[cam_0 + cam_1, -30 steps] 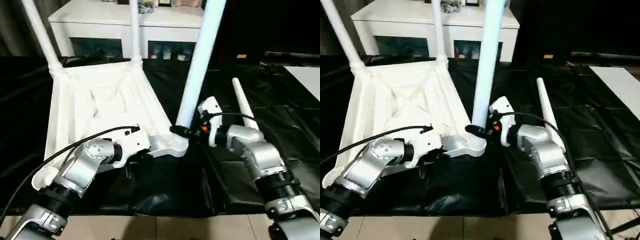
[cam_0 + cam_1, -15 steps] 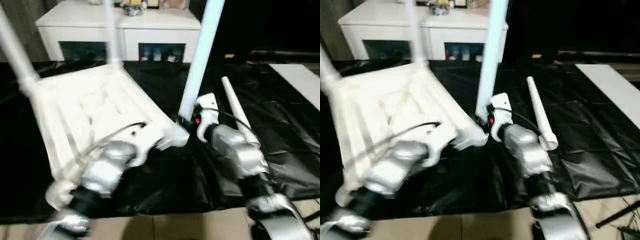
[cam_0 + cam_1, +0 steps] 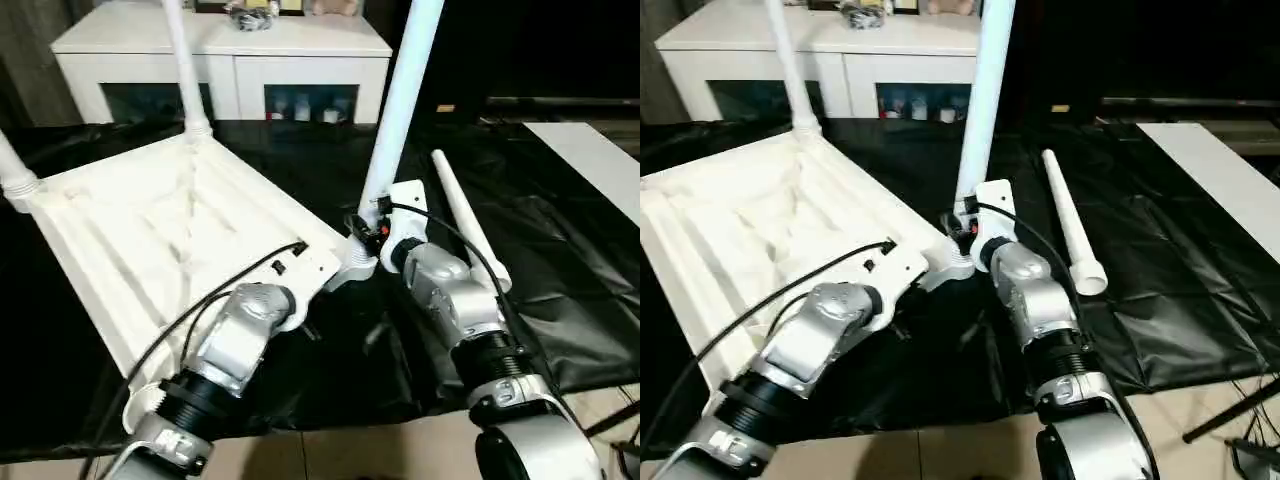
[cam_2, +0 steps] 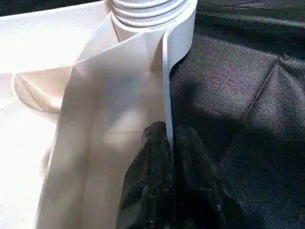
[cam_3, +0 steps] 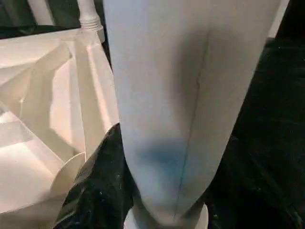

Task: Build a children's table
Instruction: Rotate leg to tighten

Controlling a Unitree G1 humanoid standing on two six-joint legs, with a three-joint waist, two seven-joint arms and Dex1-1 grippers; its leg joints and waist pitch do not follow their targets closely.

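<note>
Children's table top (image 3: 170,240) lies upside down, ribbed underside up, on black sheeting (image 3: 560,270), in front of a white cabinet (image 3: 230,50). 3 legs stand in its corners: far-left (image 3: 15,175), far (image 3: 185,70), and near-right (image 3: 400,95). 4th leg (image 3: 1070,225) lies loose on the sheeting, well right of the top.

Left gripper (image 4: 169,148): black fingers pinched narrow on the top's thin rim beside the near-right corner socket.

Right gripper (image 5: 157,191): fingers wrapped around the base of the near-right leg, just above its socket.
</note>
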